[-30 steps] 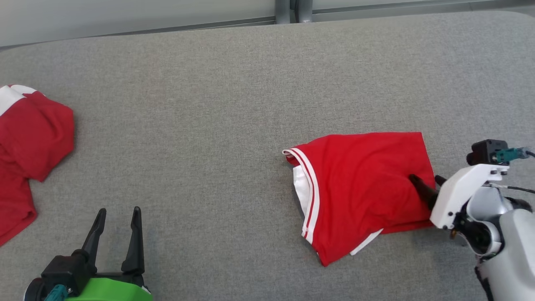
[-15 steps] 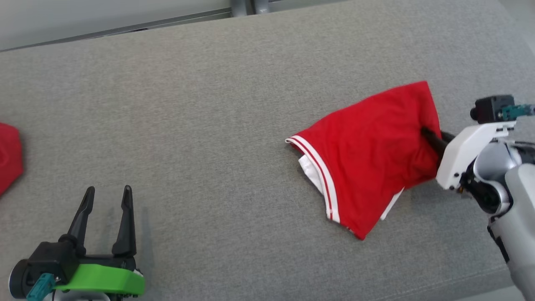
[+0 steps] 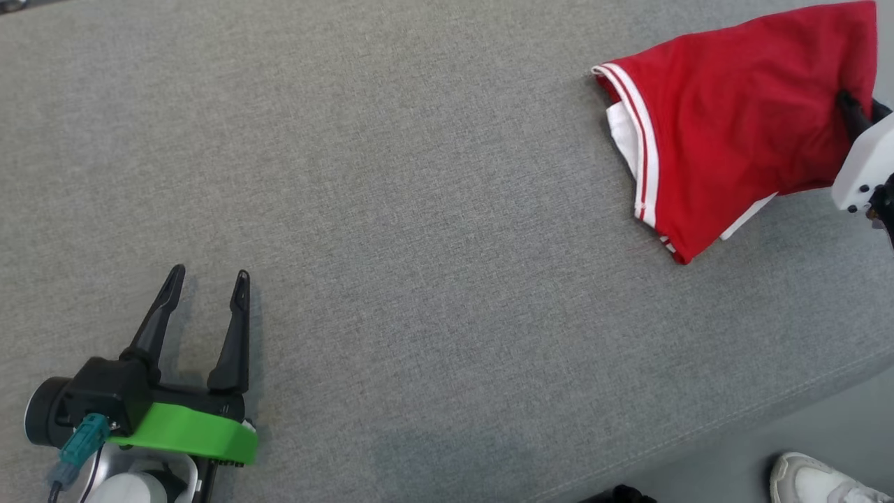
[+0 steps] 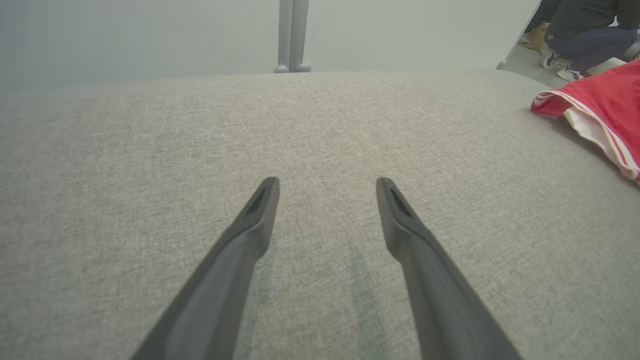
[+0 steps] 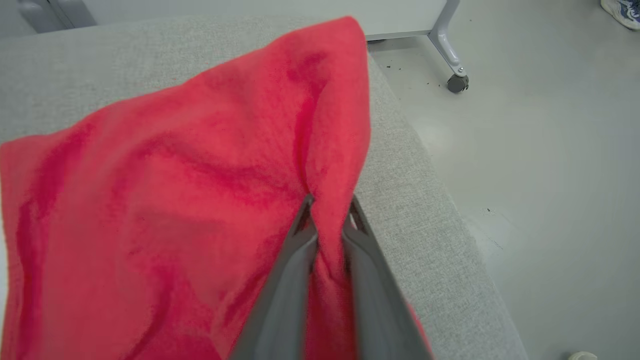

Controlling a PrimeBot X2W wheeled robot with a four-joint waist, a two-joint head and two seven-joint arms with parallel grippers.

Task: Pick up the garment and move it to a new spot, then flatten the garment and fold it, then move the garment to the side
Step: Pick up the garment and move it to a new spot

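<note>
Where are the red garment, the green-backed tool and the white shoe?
red garment (image 3: 740, 119): head view, middle of its red cloth.
left tool (image 3: 210, 272): head view, midway between its fingertips.
white shoe (image 3: 810, 480): head view, its toe.

Black-fingered left pincer (image 3: 209, 272), green housing (image 3: 181, 433), teal connector (image 3: 77, 450); white shell (image 3: 862, 168) on right wrist.

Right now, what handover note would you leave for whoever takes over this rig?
Left gripper: open, holding nothing, low over the grey padded surface.
Right gripper: shut on a pinched fold of the red garment.
Garment: a compact folded bundle lying near the surface's right edge, with the white-striped hem toward the middle.
Done: pickup, flattening and folding look complete.
Left: finish the move to the side, then let go.
</note>
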